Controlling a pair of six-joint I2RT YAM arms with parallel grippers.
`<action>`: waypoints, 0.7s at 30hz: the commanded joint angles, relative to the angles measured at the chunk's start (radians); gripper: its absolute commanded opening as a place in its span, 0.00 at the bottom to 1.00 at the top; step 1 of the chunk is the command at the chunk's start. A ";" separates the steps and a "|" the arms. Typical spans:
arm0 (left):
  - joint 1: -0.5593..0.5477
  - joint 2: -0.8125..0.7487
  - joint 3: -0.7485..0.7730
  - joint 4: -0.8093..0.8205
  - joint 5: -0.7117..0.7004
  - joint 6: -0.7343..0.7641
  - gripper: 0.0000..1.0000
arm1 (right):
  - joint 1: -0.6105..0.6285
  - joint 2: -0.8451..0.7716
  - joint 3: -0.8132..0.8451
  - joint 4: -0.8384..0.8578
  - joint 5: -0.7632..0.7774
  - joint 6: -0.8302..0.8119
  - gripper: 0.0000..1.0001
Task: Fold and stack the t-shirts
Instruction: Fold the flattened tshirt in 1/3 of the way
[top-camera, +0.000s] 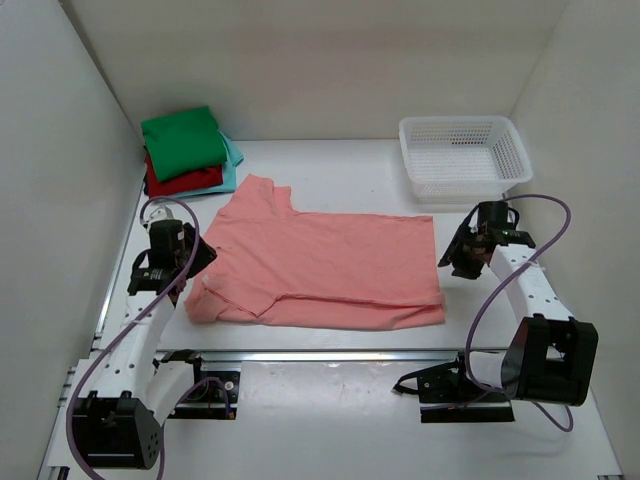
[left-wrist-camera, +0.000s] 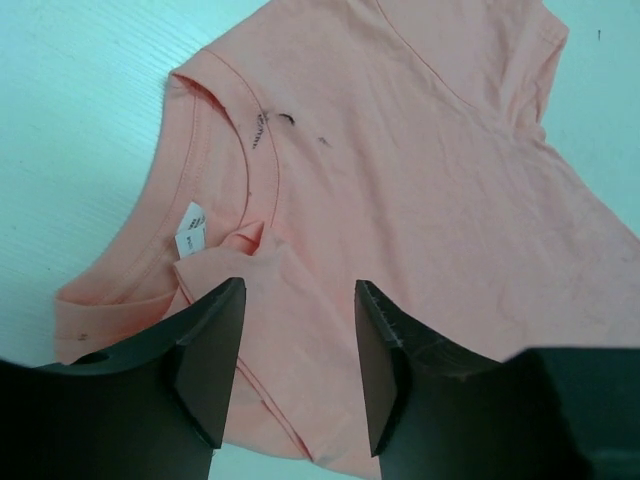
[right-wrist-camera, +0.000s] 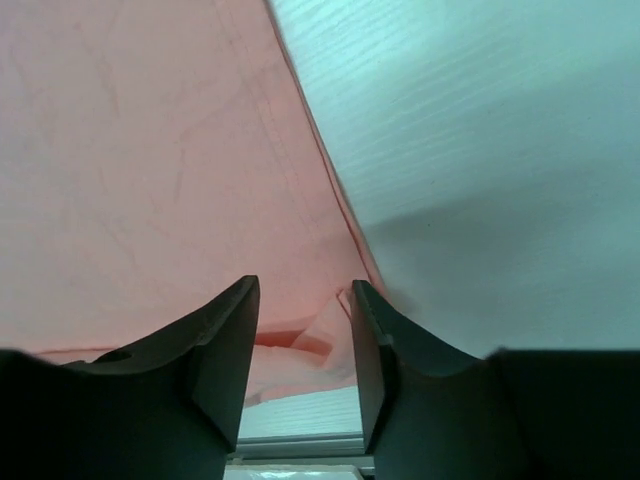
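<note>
Salmon-pink cotton t-shirt (top-camera: 320, 265), apparently folded lengthwise, flat at frame centre.
Black left gripper (left-wrist-camera: 298, 300) over collar end, black right gripper (right-wrist-camera: 303, 300) over hem corner, both parted and empty, likely set for the next fold; folded green-red-teal shirt stack (top-camera: 185, 152) upper left.

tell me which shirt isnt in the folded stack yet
The salmon-pink t-shirt, lying across the middle of the table. The green, red and light teal ones sit piled in the far left corner.

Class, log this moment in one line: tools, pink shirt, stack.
salmon-pink t-shirt: spread flat | left tool: open, over collar | right tool: open, at hem edge | folded stack: far left, green on top
</note>
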 joint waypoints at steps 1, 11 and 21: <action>-0.002 -0.038 -0.045 0.002 -0.003 0.046 0.59 | 0.012 -0.032 -0.045 0.007 -0.014 -0.046 0.40; -0.015 0.012 -0.197 0.091 0.001 0.039 0.66 | 0.028 -0.057 -0.134 -0.017 -0.061 -0.085 0.47; -0.047 0.171 -0.184 0.214 0.007 0.019 0.47 | 0.064 -0.022 -0.160 -0.017 -0.112 -0.061 0.16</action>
